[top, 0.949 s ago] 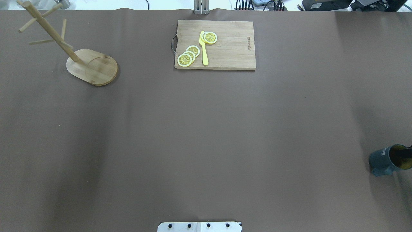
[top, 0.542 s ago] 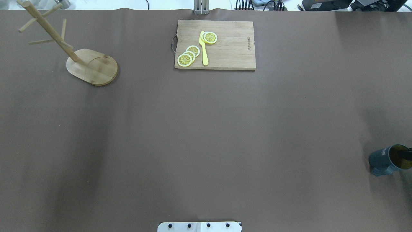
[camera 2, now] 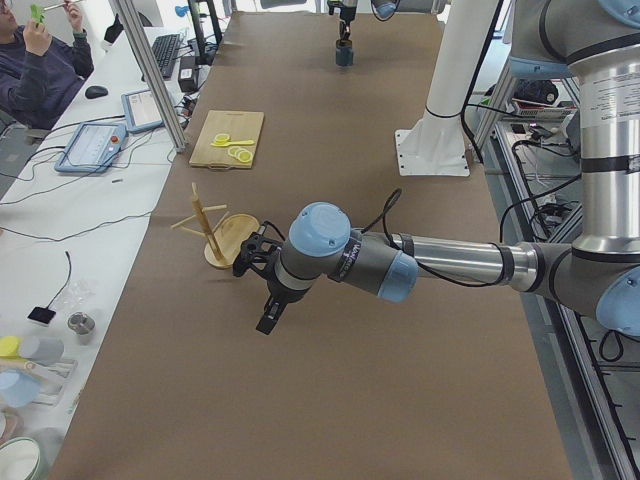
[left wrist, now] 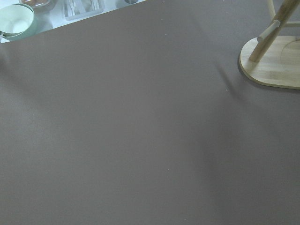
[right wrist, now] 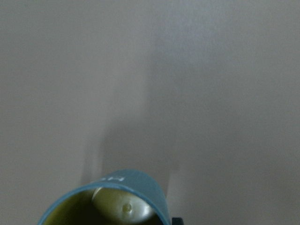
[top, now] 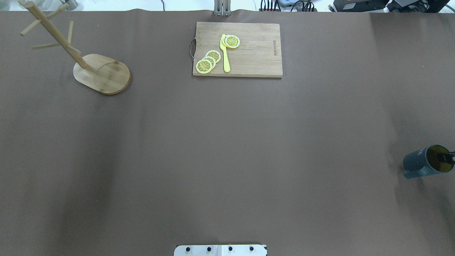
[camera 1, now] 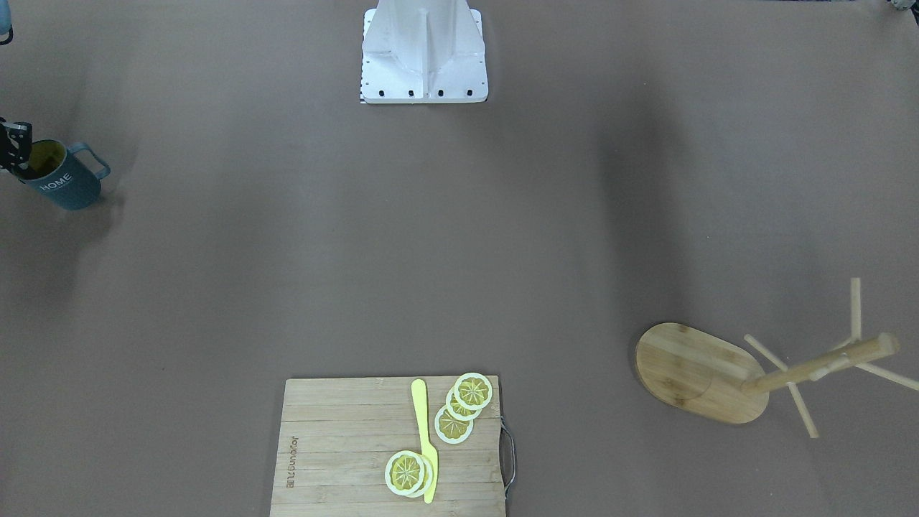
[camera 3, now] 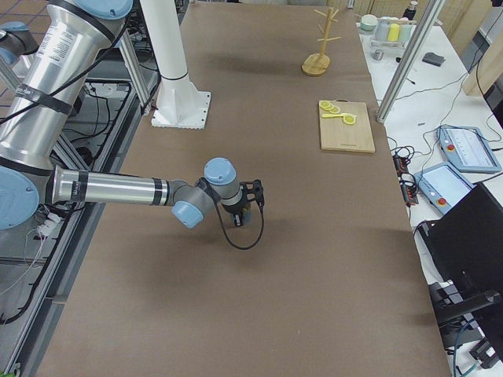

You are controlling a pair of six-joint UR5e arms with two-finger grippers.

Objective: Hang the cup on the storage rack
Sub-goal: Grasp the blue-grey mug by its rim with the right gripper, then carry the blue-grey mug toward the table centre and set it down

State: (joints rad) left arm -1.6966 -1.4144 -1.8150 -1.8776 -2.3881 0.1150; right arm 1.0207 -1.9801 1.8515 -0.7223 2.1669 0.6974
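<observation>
The dark teal cup [top: 419, 164] with a yellow inside and white "HOME" lettering sits tilted at the table's far right. It also shows in the front view [camera 1: 63, 185] and the right wrist view [right wrist: 140, 187]. My right gripper [top: 448, 157] is shut on the cup's rim, with one finger [right wrist: 123, 205] inside it. The cup seems raised off the table. The bamboo storage rack [top: 103, 74] stands far away at the back left, with bare pegs. My left gripper [camera 2: 268, 315] hovers near the rack [camera 2: 215, 235]. I cannot tell whether it is open or shut.
A wooden cutting board [top: 256, 53] with lemon slices and a yellow knife [top: 225, 53] lies at the back middle. The robot's white base [camera 1: 423, 54] is at the near middle edge. Bowls [left wrist: 16, 18] stand beyond the table's back edge, at the left.
The cup has moved away from the robot and slightly toward the table's middle, held by the right gripper. It now tilts more. The rack and board have not moved.
</observation>
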